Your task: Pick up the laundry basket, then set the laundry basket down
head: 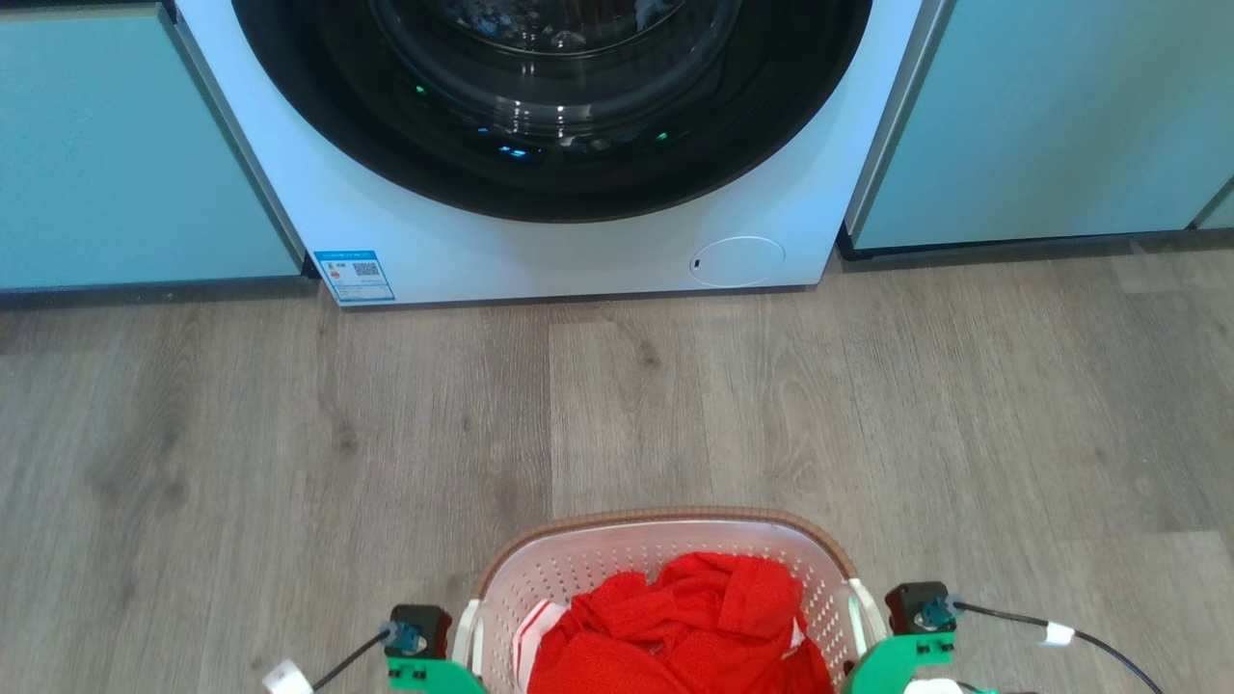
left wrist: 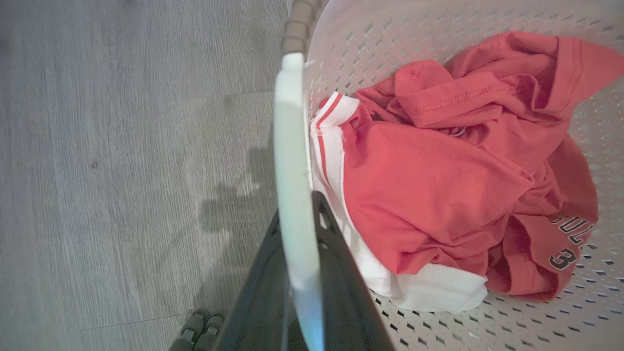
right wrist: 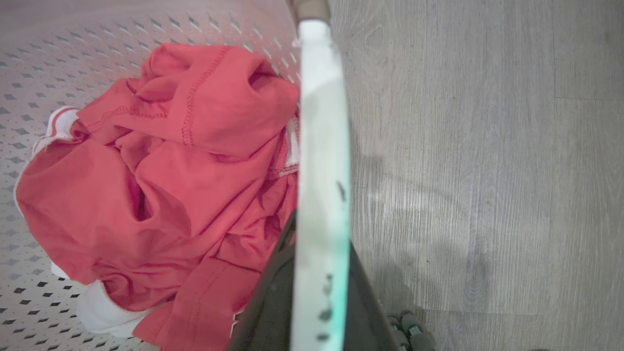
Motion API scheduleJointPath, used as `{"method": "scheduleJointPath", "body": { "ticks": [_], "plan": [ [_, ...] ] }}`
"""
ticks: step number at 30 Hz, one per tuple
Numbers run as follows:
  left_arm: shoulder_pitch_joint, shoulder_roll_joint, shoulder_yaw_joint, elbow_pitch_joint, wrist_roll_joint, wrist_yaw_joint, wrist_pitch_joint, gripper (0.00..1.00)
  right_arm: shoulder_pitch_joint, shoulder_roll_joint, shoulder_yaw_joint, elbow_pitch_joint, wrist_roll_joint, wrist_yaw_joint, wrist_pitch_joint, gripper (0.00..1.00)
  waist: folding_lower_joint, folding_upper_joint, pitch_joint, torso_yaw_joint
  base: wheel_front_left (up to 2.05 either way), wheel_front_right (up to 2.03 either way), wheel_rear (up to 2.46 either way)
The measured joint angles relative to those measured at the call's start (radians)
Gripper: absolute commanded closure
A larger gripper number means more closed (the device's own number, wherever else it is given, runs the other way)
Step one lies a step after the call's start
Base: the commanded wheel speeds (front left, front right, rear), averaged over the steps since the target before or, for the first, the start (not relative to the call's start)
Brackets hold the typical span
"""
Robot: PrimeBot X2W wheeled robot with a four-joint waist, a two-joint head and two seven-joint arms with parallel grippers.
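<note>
The laundry basket (head: 665, 518), white and perforated with a brown rim, sits at the bottom centre of the head view with a red garment (head: 694, 617) inside. My left gripper (left wrist: 298, 209) is shut on the basket's white left handle (left wrist: 290, 122), one dark finger on each side of it. My right gripper (right wrist: 321, 234) is shut the same way on the right handle (right wrist: 321, 97). The green wrist mounts (head: 419, 641) (head: 916, 636) flank the basket. The basket wall (left wrist: 438, 29) (right wrist: 73, 39) and the red garment (left wrist: 438, 180) (right wrist: 170, 170) also show in both wrist views.
A white front-loading washer (head: 578, 251) with a dark round door stands straight ahead, between teal cabinets (head: 116, 145) (head: 1041, 116). Grey wood floor (head: 617, 405) stretches between the washer and the basket. Cables (head: 1060, 634) trail from both wrists.
</note>
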Motion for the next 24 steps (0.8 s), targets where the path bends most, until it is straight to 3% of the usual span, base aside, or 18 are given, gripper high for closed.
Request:
{"method": "scheduleJointPath", "body": {
  "ticks": [15, 24],
  "plan": [
    [-0.018, 0.000, 0.000, -0.001, -0.025, 0.003, -0.016, 1.00, -0.057, 0.000, 0.029, 0.008, 0.044, 0.000, -0.026, 1.00, 0.0000, 0.0000, 0.059, 0.011, 0.00, 0.00, 0.00],
    [-0.185, 0.000, 0.008, -0.008, -0.032, 0.025, -0.035, 1.00, -0.216, 0.000, 0.028, 0.026, 0.051, 0.000, -0.062, 1.00, 0.0001, 0.0000, 0.181, 0.020, 0.00, 0.00, 0.00]
  ]
}}
